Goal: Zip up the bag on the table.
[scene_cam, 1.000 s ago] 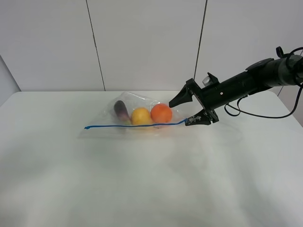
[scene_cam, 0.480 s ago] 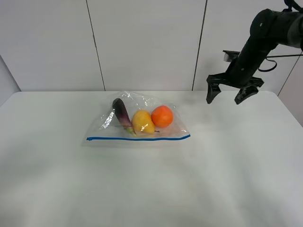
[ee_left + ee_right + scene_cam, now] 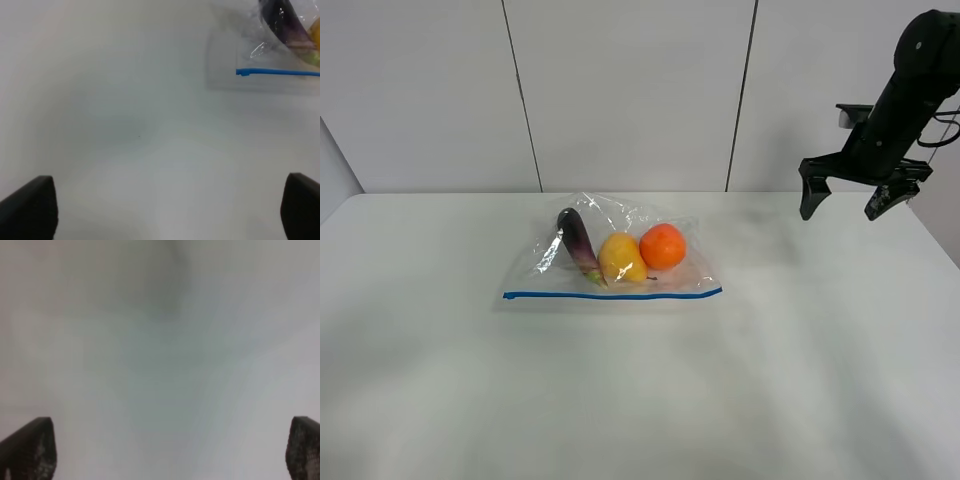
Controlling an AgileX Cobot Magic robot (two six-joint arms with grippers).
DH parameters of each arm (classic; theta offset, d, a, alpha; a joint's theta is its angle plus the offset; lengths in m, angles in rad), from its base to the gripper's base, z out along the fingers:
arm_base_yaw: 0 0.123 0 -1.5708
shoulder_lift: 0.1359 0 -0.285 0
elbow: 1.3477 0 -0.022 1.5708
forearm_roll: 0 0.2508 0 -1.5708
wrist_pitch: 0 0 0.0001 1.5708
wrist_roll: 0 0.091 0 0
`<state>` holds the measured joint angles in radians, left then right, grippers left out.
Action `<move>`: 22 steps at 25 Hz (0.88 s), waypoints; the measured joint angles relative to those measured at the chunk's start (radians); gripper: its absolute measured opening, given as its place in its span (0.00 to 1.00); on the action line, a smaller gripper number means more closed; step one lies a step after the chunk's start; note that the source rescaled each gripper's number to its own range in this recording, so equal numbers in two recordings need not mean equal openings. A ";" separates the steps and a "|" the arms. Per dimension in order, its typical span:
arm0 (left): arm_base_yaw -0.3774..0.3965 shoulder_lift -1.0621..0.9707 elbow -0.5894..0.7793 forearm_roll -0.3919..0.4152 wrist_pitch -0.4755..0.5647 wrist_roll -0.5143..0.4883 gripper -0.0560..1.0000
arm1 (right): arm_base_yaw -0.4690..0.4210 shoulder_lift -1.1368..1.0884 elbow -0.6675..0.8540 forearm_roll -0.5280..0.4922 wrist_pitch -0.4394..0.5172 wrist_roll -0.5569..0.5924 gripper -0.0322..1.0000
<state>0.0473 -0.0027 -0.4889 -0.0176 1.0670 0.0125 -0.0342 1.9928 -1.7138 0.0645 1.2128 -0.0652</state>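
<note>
Two grippers agape and empty: right gripper (image 3: pixel 852 201) raised over desk (image 3: pixel 640 400) far edge, left gripper (image 3: pixel 170 210) higher, clear of bag (image 3: pixel 610 262), zipper (image 3: pixel 612 294) flat. Risk: unpressed gap reopening under bulging produce

Bag (image 3: pixel 612 262) on table (image 3: pixel 640 400) left of centre, right tool (image 3: pixel 847 201) raised far right
</note>
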 joint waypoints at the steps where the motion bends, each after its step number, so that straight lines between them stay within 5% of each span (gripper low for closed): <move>1: 0.000 0.000 0.000 0.000 0.000 0.000 1.00 | 0.000 -0.029 0.042 0.000 0.000 0.000 1.00; 13: 0.000 0.000 0.000 0.001 0.000 0.000 1.00 | 0.000 -0.629 0.773 -0.003 0.000 -0.004 1.00; 22: 0.000 0.000 0.000 0.001 0.000 0.000 1.00 | 0.000 -1.195 1.197 0.002 -0.155 -0.004 1.00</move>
<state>0.0476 -0.0027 -0.4889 -0.0166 1.0670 0.0125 -0.0342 0.7977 -0.5169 0.0669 1.0582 -0.0690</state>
